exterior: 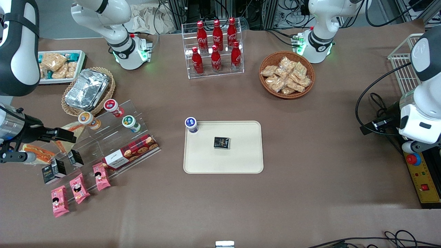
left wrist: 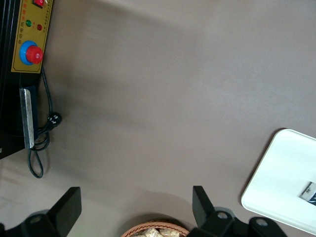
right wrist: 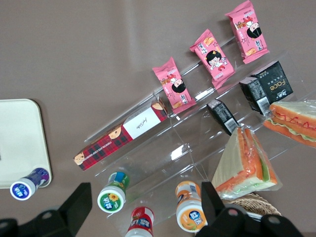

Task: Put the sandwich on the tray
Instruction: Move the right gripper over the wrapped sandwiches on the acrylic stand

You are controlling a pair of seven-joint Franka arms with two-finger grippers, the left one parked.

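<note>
The sandwich (exterior: 38,154) (right wrist: 291,121), a small clear-wrapped wedge of white bread with red-orange and green filling stripes, is seen lying at the working arm's end of the table, beside the clear acrylic stepped rack (exterior: 103,144) and just beside two small black boxes (right wrist: 266,89). Three pink snack packets (exterior: 78,187) are laid nearer to the front camera than it. The cream-beige rectangular plastic tray (exterior: 241,162) (right wrist: 19,138) is found at the middle of the table, well apart from the sandwich; a small black packet (exterior: 221,143) is held on it, and a white bottle with a blue cap (exterior: 191,124) is stood at its corner.

Slightly farther off, the gripper (exterior: 65,135) (right wrist: 145,190) is held above the rack with its two fingers spread wide and nothing caught between them (the wrist view shows this plainly). Under it a larger wedge with a pale beige bread face (right wrist: 247,165) is leaned. A long red tartan biscuit box (exterior: 132,151) is rested on the rack.

Farther still, a foil container (exterior: 88,88) is set in a wicker basket, and red cola bottles (exterior: 216,44) are ranged on a clear stand
</note>
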